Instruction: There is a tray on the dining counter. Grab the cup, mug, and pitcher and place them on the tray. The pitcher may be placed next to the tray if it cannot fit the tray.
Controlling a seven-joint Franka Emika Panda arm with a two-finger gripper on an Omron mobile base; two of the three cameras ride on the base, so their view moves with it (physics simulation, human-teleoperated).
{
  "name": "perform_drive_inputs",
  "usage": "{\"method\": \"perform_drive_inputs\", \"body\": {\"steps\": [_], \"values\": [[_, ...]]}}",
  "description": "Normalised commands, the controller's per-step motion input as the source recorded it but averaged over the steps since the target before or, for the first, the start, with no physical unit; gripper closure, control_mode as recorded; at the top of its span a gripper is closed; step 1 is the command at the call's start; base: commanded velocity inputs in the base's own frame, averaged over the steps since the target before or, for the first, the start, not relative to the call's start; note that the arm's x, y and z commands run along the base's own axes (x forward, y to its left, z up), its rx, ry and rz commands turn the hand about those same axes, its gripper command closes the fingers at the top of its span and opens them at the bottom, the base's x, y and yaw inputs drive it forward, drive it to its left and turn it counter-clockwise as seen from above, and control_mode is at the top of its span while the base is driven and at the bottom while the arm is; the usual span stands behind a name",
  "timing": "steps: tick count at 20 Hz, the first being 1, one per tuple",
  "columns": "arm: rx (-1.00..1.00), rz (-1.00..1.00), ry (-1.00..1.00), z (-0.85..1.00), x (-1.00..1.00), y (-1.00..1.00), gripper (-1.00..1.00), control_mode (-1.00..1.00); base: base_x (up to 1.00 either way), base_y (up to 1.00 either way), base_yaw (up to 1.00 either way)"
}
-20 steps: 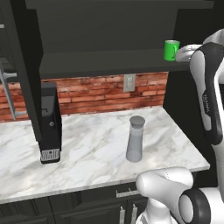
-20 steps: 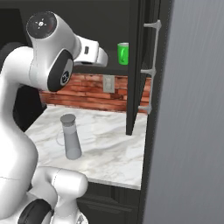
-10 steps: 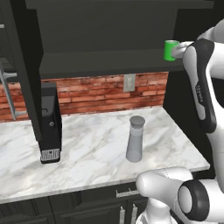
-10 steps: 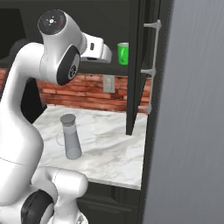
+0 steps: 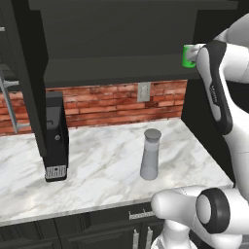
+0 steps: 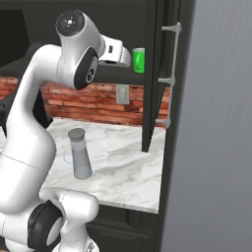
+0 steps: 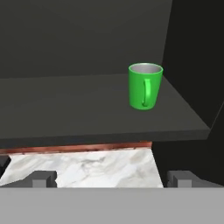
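1. The mug (image 7: 145, 86) is a small, bright green cylinder with a pale grey inner rim and a loop handle that faces the hand camera. It stands upright on a dark shelf (image 7: 87, 109), toward the shelf's 3 o'clock end, close to the dark side wall.
2. In the left base view the mug (image 5: 187, 56) appears at 1 o'clock, partly hidden behind the white arm; in the right base view it (image 6: 139, 60) sits at 12 o'clock, just beyond the hand.
3. The gripper (image 7: 113, 179) is spread wide: its two dark fingertips (image 7: 40, 179) rise at 7 and 5 o'clock in the hand view, well apart and holding nothing. The mug stands beyond them, untouched.
4. The pitcher (image 5: 150, 154), tall, slim and grey with a darker round lid, stands upright on the marble counter (image 5: 97, 160) below the shelf, in front of the red brick wall (image 5: 112, 104).
5. A black coffee machine (image 5: 56, 137) stands at 9 o'clock of the pitcher, well apart from it.
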Motion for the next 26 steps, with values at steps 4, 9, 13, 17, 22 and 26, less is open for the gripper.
{"method": "perform_drive_inputs", "body": {"steps": [4, 9, 13, 17, 22, 26], "values": [[0.00, 0.00, 0.00, -0.12, 0.25, -0.20, -1.00, -1.00, 0.00, 0.00, 0.00], [0.00, 0.00, 0.00, -0.10, 0.22, -0.22, -1.00, -1.00, 0.00, 0.00, 0.00], [0.00, 0.00, 0.00, -0.11, 0.18, -0.19, -1.00, -1.00, 0.00, 0.00, 0.00], [0.00, 0.00, 0.00, -0.14, 0.18, -0.18, -1.00, -1.00, 0.00, 0.00, 0.00], [0.00, 0.00, 0.00, -0.13, 0.18, -0.14, -1.00, -1.00, 0.00, 0.00, 0.00], [0.00, 0.00, 0.00, -0.02, 0.27, 0.00, -1.00, -1.00, 0.00, 0.00, 0.00]]}}
